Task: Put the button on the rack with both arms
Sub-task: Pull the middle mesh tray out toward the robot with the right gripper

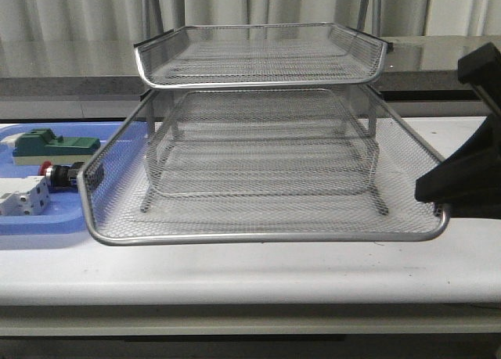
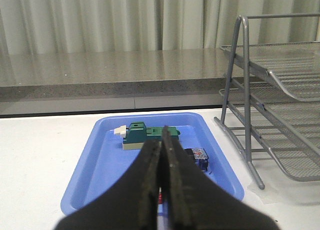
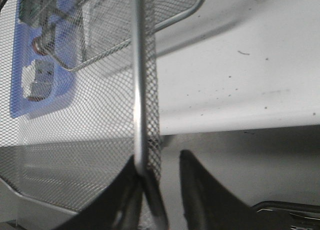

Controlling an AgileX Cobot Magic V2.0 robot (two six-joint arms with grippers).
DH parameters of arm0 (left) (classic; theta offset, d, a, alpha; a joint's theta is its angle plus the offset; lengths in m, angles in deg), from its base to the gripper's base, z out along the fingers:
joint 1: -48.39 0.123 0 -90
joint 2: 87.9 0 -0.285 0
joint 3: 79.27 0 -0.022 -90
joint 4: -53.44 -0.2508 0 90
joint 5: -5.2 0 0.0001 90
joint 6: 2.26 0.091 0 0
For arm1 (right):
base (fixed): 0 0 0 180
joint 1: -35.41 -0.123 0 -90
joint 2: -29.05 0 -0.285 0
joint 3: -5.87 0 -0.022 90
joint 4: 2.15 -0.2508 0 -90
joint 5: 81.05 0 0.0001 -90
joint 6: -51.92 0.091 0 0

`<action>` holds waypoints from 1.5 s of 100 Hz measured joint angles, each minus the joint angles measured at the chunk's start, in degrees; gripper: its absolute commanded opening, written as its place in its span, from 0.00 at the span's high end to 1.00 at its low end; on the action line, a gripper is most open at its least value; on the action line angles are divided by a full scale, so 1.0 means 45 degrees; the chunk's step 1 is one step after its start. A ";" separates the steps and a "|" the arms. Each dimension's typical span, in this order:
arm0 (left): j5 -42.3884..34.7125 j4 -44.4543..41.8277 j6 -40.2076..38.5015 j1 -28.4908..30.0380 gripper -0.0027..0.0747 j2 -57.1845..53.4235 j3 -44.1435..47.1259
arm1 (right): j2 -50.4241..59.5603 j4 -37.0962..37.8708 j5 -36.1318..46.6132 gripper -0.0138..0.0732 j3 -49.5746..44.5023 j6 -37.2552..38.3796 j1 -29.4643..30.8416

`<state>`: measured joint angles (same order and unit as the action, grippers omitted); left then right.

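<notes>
The rack (image 1: 266, 235) stands mid-table, and its lowest tier juts toward me. The button (image 1: 59, 171) lies in the blue tray (image 1: 39, 222) left of the rack, red cap pointing left. In the left wrist view its black rear (image 2: 198, 157) shows beside my fingers. My left gripper (image 2: 160, 142) is shut and empty, hovering over the tray, and is out of the front view. My right gripper (image 1: 430, 193) is at the lowest tier's front right corner. In the right wrist view it (image 3: 160, 158) is open, with the rack's rim (image 3: 138, 89) running into the gap along one finger.
A green block (image 1: 55, 145) lies at the tray's back and also shows in the left wrist view (image 2: 150, 134). A white breaker block (image 1: 23, 196) lies at its front. A grey stone ledge (image 2: 100, 72) and curtains run behind the table. The table's front edge is near the rack.
</notes>
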<state>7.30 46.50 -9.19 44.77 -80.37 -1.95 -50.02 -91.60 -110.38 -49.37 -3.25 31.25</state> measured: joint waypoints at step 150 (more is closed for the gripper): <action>0.0000 0.0000 0.0000 0.0000 0.99 0.0000 0.0000 | 0.8531 1.8382 -0.6933 0.32 0.5667 1.1224 0.0645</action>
<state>7.30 46.50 -9.19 44.77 -80.37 -1.95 -11.63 -8.88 -141.57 -23.87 47.26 34.15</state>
